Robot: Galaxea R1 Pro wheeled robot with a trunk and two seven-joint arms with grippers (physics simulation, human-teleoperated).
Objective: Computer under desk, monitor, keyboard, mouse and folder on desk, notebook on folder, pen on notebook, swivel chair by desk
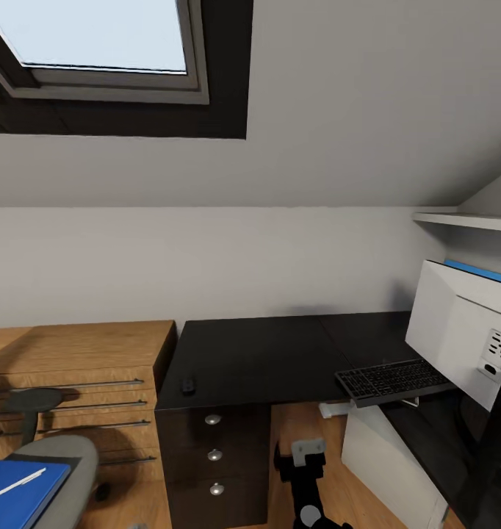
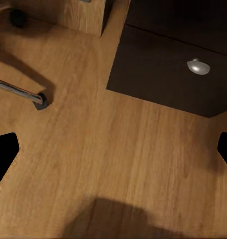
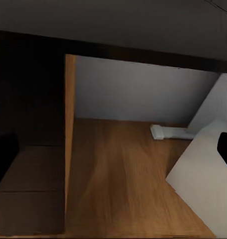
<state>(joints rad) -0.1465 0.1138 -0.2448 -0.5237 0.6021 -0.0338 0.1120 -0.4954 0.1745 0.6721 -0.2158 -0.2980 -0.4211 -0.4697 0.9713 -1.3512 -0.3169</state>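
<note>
Nearest you, at the head view's lower left, the folder [image 1: 19,491] lies flat on the chair [image 1: 70,470] seat with the pen [image 1: 14,486] resting across it. You should expect the folder to be light, thin and a bit floppy, so take it by a free edge overhanging the seat rather than from above; the pen will likely roll off if you tilt it, so lift the pen first, pinching its middle.

On the desk [image 1: 258,360] the mouse [image 1: 188,384] sits alone near the front edge above the drawers, well apart from the keyboard [image 1: 392,380], which overhangs the desk's inner corner and looks ready to tip. It is stiff and long; grip it at a long side near the middle. Behind it a white boxy case [image 1: 460,338] stands on the desk's right wing; whether that is the computer I cannot say for sure.

Your left gripper [image 2: 113,149] hangs over bare floor [image 2: 108,149] beside a drawer knob [image 2: 198,66], fingers spread wide, nothing between them. Your right gripper [image 3: 113,149] is likewise spread and empty, looking under the desk.
</note>
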